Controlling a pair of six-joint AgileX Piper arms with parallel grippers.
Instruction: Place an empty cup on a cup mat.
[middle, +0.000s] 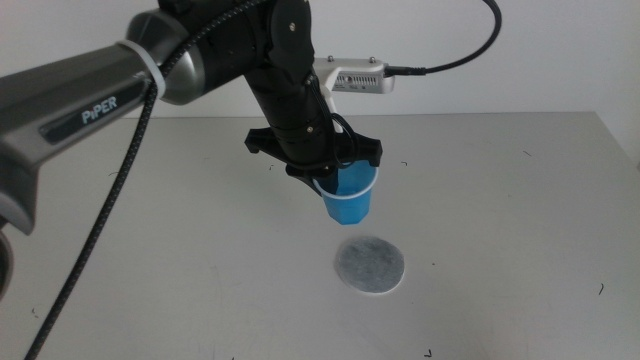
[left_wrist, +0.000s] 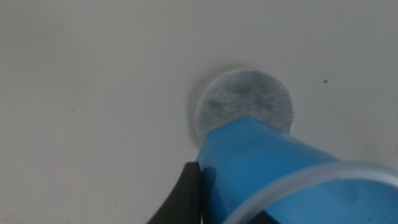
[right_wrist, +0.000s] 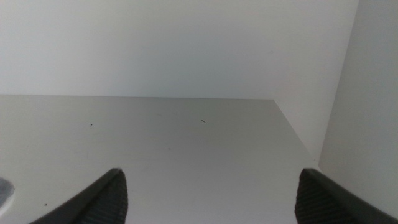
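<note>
The cup (middle: 349, 195) hangs in the air, pinched by the rim in the left gripper (middle: 330, 172), its base pointing down and clear of the tabletop (middle: 500, 220). The cup mat (middle: 370, 264) lies flat just below and a little beyond the jaws, apart from the cup, with bare tabletop open all round its pale edge. From the wrist, the cup (left_wrist: 273, 168) overlaps the mat's (left_wrist: 245, 99) near edge, one dark jaw pressed to its wall. The left arm reaches in with the wrist turned downward. The right gripper (right_wrist: 208, 193) waits low over the tabletop (right_wrist: 186, 137), jaws spread wide, holding nothing.
</note>
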